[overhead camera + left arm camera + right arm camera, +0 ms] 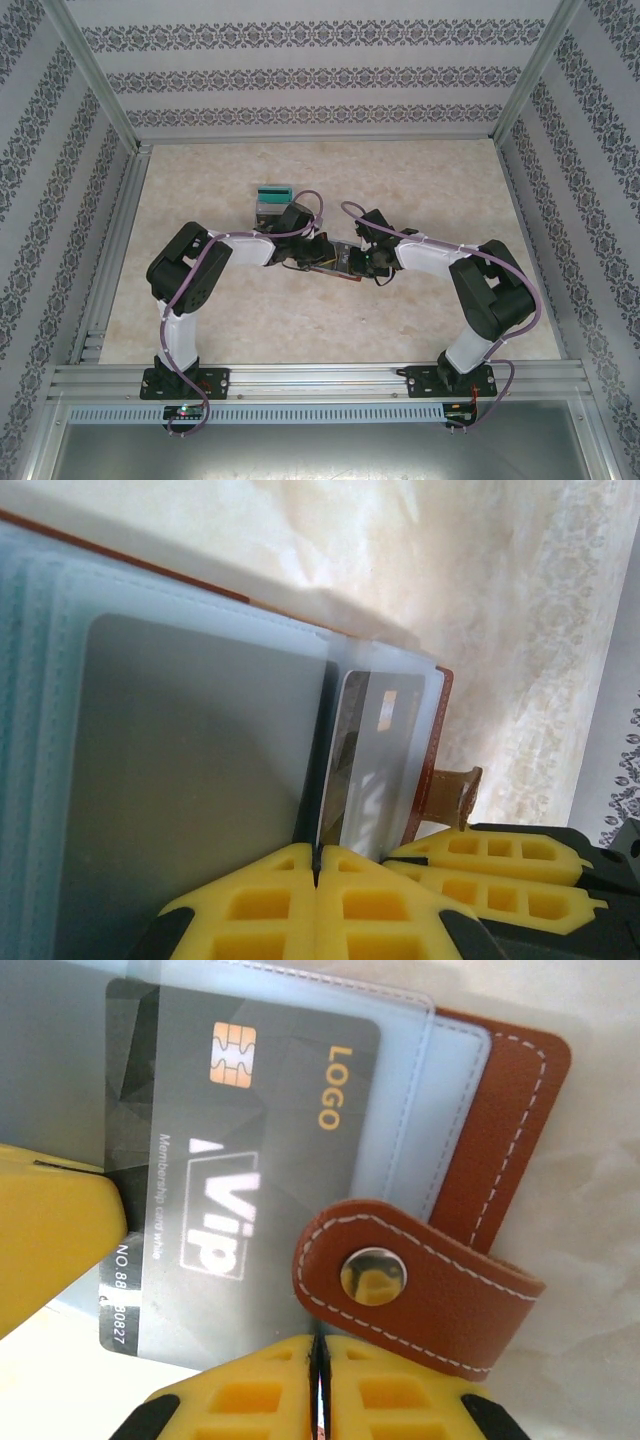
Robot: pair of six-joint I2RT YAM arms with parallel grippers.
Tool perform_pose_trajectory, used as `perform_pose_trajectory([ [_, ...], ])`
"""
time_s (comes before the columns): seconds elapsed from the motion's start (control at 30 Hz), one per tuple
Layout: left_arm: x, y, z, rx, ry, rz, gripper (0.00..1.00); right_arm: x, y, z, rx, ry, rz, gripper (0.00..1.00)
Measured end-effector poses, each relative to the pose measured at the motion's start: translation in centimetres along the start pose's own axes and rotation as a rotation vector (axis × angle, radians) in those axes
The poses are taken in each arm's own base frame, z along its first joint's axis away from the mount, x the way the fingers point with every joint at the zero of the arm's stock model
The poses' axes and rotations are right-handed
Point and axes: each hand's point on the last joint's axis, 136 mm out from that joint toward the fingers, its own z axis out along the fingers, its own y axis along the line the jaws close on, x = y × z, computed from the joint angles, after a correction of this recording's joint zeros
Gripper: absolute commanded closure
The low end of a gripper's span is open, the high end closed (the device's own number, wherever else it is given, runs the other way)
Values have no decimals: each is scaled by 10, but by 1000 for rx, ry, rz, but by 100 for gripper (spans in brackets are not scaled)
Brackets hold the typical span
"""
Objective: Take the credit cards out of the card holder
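Two robot arms reach inward and meet over a small brown leather folding card holder (340,262), lying open near the middle of a beige marbled table (450,200). Just behind the left arm sits a clear grey box with a teal card (272,200), apart from the work.

The left gripper (315,865) has its yellow fingers pressed together on the edge of a card, which sticks out of its frosted plastic sleeve (405,1060) and runs straight into the seam between them. It is a black card with gold chip and "Vip" lettering (240,1110).

The right gripper (320,1360) comes in from the opposite side, fingers slightly open with a small gap between. The brown stitched strap with its metal snap (420,1300) lies just beyond the tips, and I cannot tell what they pinch, if anything.

The arrangement looks like one arm steadying the holder while the other draws the card free. No card is out yet, so the task seems early
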Motion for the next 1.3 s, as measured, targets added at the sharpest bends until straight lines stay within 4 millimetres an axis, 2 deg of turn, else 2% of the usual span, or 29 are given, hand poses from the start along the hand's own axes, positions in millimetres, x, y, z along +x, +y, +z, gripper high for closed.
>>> perform_pose_trajectory([
  [0.87, -16, 10, -30, -8, -48, 118, 99, -1, 1, 0, -17, -18, -1, 87],
  [1.13, -17, 23, -51, -26, -70, 104, 100, -1, 1, 0, -17, -18, -1, 87],
  [1.3, -18, 13, -74, -18, -96, 123, 100, -1, 1, 0, -18, -18, -2, 87],
])
